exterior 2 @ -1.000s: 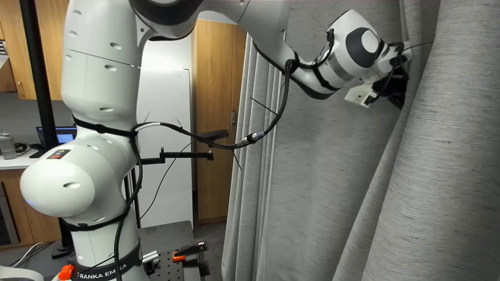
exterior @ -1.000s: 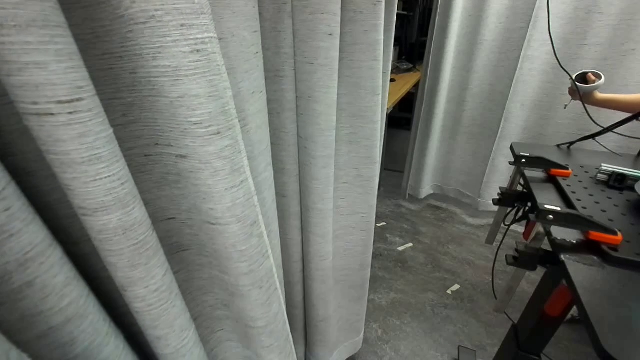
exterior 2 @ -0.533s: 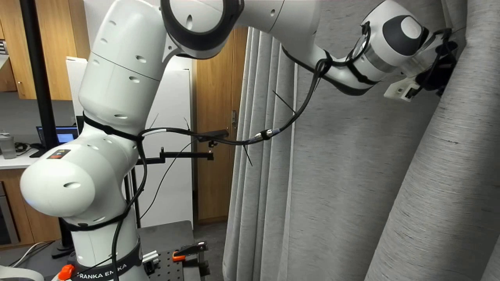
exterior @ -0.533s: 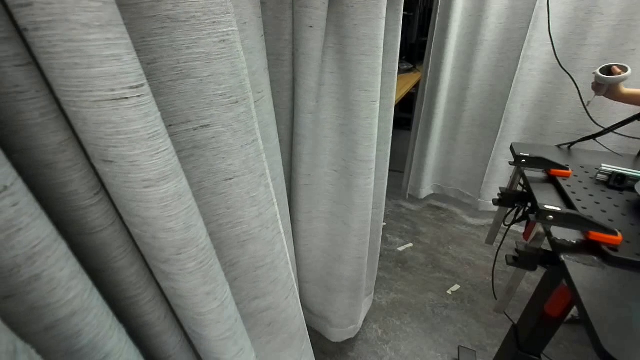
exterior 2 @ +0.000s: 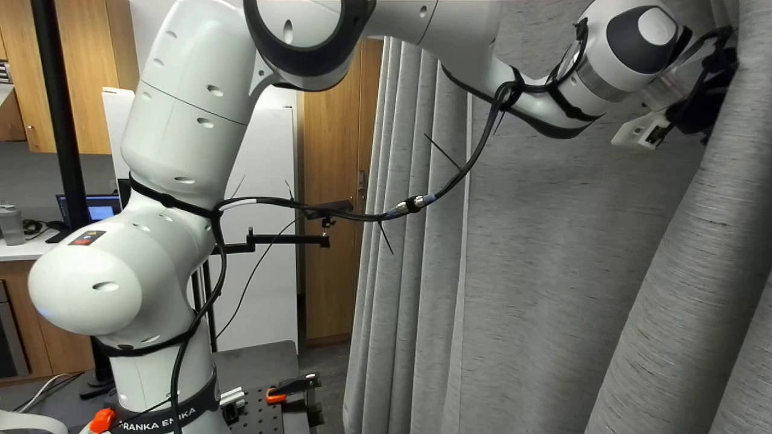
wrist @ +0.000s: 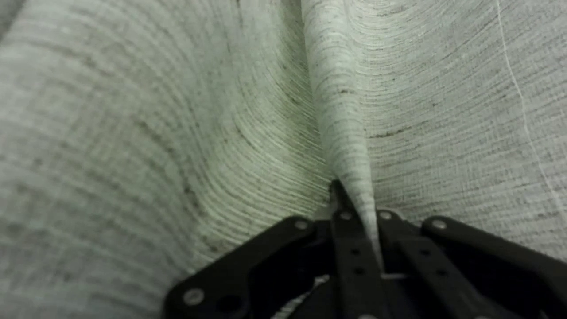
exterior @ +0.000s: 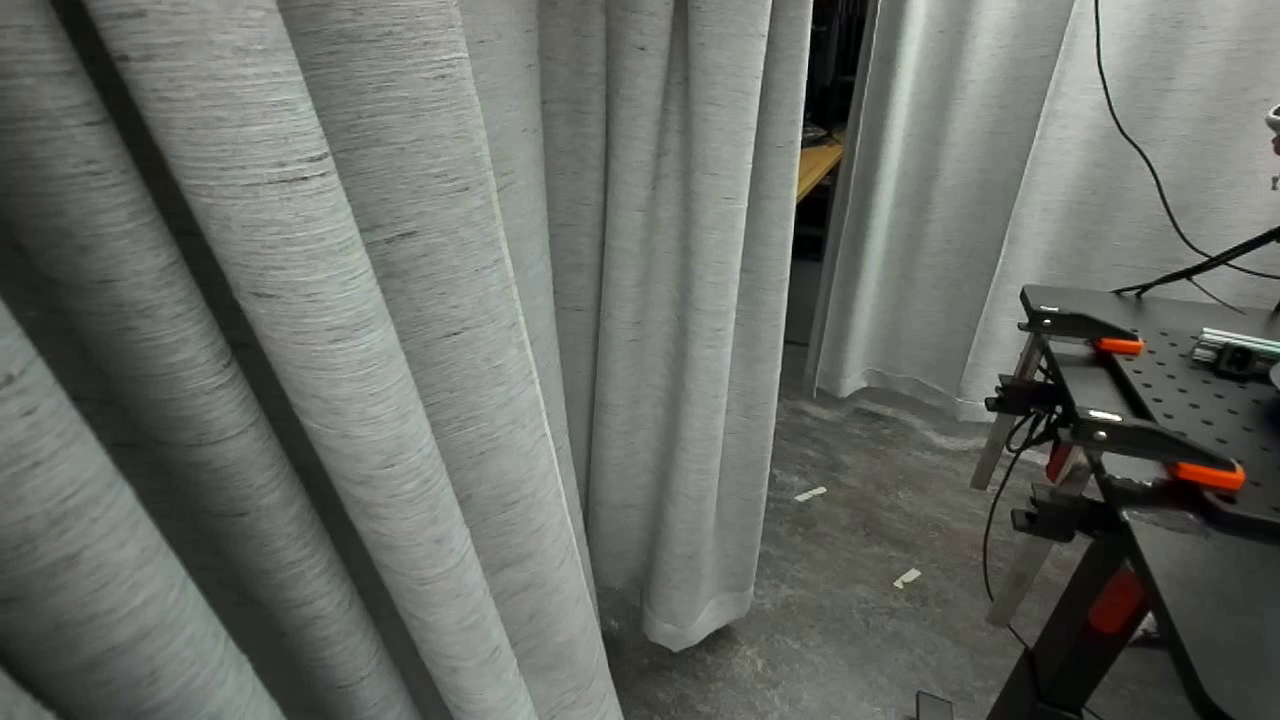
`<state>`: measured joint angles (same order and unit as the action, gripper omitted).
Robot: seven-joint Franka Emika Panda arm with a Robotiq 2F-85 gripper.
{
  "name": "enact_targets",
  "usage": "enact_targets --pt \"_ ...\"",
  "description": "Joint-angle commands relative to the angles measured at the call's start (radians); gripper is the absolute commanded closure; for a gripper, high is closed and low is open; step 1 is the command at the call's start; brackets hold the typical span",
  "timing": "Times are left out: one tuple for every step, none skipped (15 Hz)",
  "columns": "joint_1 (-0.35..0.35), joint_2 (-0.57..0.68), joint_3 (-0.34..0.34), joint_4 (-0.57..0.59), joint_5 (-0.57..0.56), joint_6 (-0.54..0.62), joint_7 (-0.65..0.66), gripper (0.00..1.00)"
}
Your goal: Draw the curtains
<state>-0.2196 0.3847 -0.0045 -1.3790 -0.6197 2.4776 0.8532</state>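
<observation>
Wooden cabinets (exterior 2: 90, 60), arm base (exterior 2: 146, 384) lettered FRANKA EMIKA, claw (wrist: 359, 208) pinching curtain (wrist: 339, 97)

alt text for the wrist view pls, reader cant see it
Close-up of a black gripper shut on a narrow fold of light grey curtain. Its dark-streaked weave fills most of the background, with a thin pale line down the right.

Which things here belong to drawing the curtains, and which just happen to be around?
Part of the job:
the streaky grey curtains
the hand, closed on a fold of them

Just around:
the orange-tipped clamps
the pale strips on the floor
the clear cup
the computer screen
</observation>
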Motion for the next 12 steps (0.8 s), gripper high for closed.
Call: enact_targets --pt "-0.065 0.043 -0.035 -0.015 0.028 -0.065 -0.041 1.00" --pt "-0.077 0.049 -0.048 -0.005 0.022 -0.071 -0.037 1.00" --pt "-0.094 0.054 -0.058 0.006 0.029 -0.076 -0.045 1.00" --pt "-0.108 0.060 -0.067 0.015 0.034 -0.081 -0.051 1.00" --pt "-0.122 0.066 -0.076 0.024 0.037 -0.091 -0.056 1.00" --pt "-0.135 0.076 -0.084 0.032 0.039 -0.105 -0.057 1.00" --pt "-0.149 0.089 -0.093 0.045 0.041 -0.117 -0.057 1.00" --pt "-0.162 0.100 -0.102 0.059 0.041 -0.123 -0.057 1.00" --pt "-0.175 0.105 -0.110 0.071 0.043 -0.127 -0.059 1.00" --pt "-0.185 0.109 -0.115 0.081 0.045 -0.137 -0.062 1.00" --pt "-0.197 0.116 -0.119 0.089 0.050 -0.152 -0.068 1.00" --pt "-0.207 0.126 -0.127 0.098 0.046 -0.167 -0.063 1.00"
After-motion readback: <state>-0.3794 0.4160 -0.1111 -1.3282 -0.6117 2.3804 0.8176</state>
